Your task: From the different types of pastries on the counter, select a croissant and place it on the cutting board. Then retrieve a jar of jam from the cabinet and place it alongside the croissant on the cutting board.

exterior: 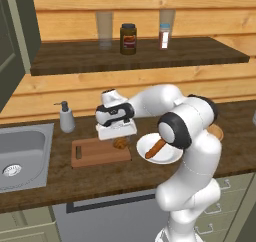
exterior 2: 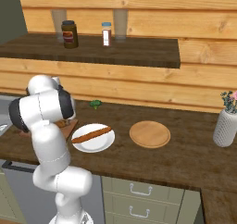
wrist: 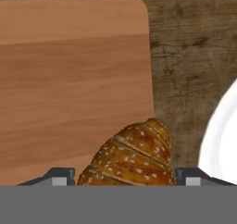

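- I have the tool (exterior: 118,136) low over the right end of the board (exterior: 95,153), with the croissant (exterior: 120,143) right under it.
- In the hand view the croissant (wrist: 132,157) sits between the two fingertips (wrist: 58,177), one on each side, with the board (wrist: 74,79) beneath and beyond it.
- Whether the tips press the croissant or stand just clear of it I cannot tell, so I cannot say if the tool is gripping or has let go.
- The croissant lies at the board's right edge, near the white plate (exterior: 145,148); I judge it on the board or just above it, so the first half of the task looks nearly done.
- The stick pastry (exterior 2: 91,135) lies on the plate (exterior 2: 99,146), untouched, which is right.
- Left to do: confirm the release, lift clear, then go for the jam.
- The grey-green cabinet (exterior: 12,41) is at the far left above the sink (exterior: 22,156); the jam jar is on the open shelf, not inside.
- The tall dark jar (exterior: 128,38) on the shelf (exterior: 140,56) is the one I want.
- I judge the job just short of halfway.
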Controlling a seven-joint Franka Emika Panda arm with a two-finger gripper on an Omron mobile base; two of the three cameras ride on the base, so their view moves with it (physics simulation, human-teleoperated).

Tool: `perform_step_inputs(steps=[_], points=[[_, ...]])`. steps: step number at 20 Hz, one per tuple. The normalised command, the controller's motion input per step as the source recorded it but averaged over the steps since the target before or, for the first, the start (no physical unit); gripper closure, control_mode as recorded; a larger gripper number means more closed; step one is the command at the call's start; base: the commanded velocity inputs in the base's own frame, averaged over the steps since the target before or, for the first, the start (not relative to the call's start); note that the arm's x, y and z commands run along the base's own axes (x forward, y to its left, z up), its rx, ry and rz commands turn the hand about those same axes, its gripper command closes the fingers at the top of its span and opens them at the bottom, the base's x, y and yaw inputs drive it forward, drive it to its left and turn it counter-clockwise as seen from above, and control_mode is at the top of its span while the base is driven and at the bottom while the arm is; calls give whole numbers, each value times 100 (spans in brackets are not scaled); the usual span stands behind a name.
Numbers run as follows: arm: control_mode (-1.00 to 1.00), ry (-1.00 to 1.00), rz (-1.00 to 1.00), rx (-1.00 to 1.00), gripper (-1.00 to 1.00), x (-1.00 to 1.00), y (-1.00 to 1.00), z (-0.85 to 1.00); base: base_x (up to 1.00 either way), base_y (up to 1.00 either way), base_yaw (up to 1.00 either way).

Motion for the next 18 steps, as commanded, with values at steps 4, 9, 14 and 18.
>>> perform_step_inputs(steps=[4, 9, 14, 18], points=[[-100, 0, -4, 0, 100, 0, 2, -6, 0, 0, 0], [-100, 0, -5, 1, 100, 0, 0, -19, 0, 0, 0], [-100, 0, -3, 3, 100, 0, 0, -32, 0, 0, 0], [-100, 0, -1, 0, 100, 8, 0, -21, 0, 0, 0]])
